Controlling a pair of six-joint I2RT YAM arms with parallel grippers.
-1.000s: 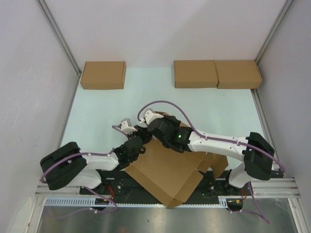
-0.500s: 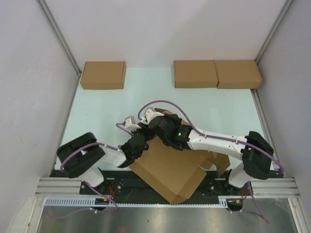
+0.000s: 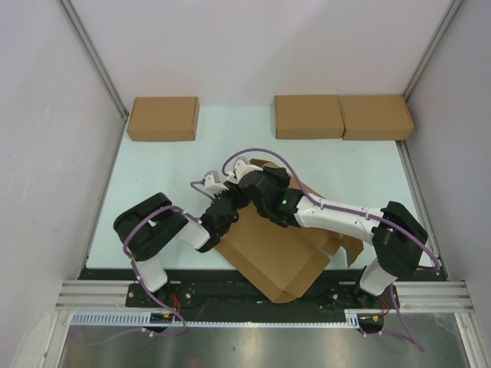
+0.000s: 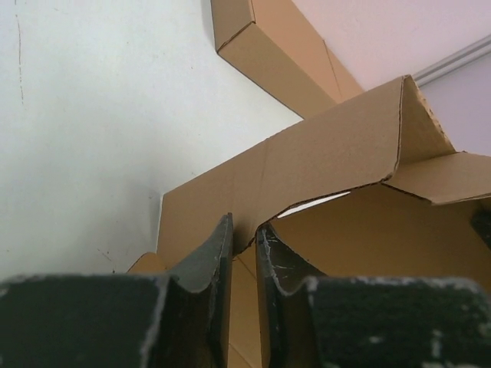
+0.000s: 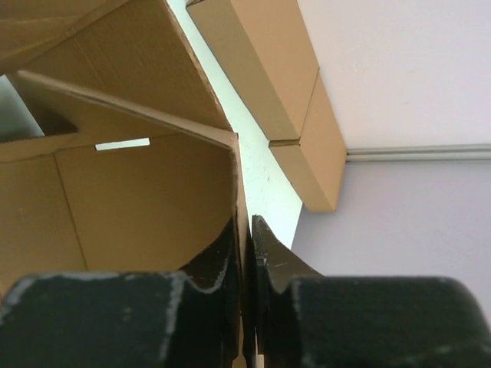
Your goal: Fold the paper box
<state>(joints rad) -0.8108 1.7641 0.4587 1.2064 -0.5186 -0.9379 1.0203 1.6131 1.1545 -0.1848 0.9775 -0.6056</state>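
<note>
Fingers (image 4: 203, 264) of your left gripper (image 4: 244, 231) and right gripper (image 5: 247, 230): each pinched on a wall of the paper box (image 3: 268, 257), near centre, lately drawn farther from you, walls rising, folding underway.

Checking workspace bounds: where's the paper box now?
Top view: the paper box sits near-centre, pinched by the left hand and right hand, overhanging the near edge.
</note>
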